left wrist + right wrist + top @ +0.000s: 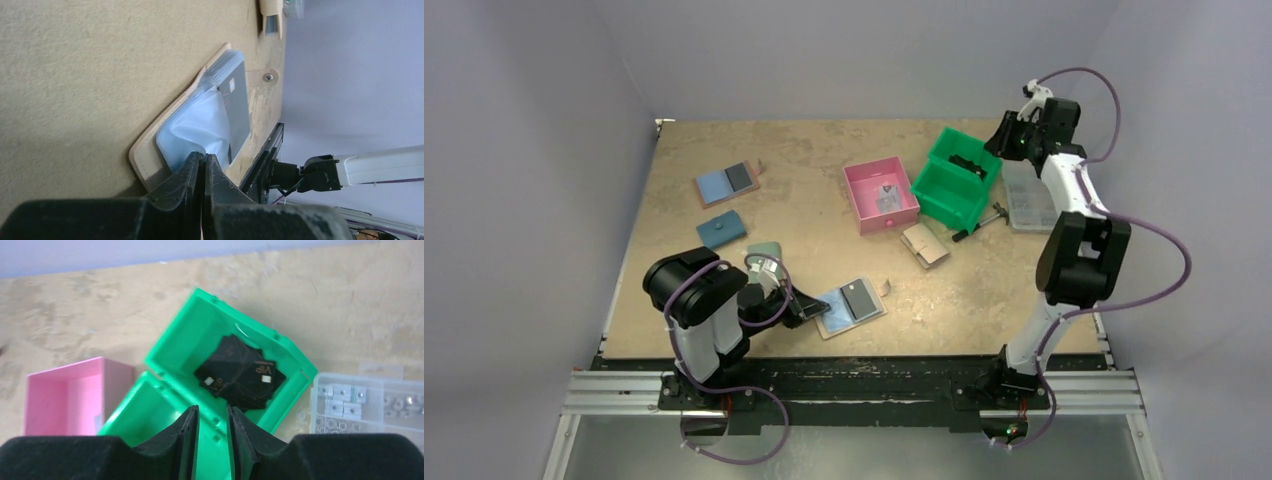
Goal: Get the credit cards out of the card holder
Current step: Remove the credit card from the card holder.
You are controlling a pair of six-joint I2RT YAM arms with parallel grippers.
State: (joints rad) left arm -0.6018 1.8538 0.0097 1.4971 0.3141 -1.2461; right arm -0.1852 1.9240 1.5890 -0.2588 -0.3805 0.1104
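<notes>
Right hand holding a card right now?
No: the right hand has its fingers apart with nothing between them, over the green bin where black cards lie.

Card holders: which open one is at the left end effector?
The near card holder, with pale blue and dark grey panels; the left end effector pinches its sleeve. The other open holder lies far back left.

cards (pixel 240 372) in bin (pixel 200 325) right of box (pixel 60 405), card holder (pixel 852 307) near front edge

The left hand (pixel 205 159) sits low, clamped shut; the right hand (pixel 212 415) hangs far out, slightly parted.
</notes>
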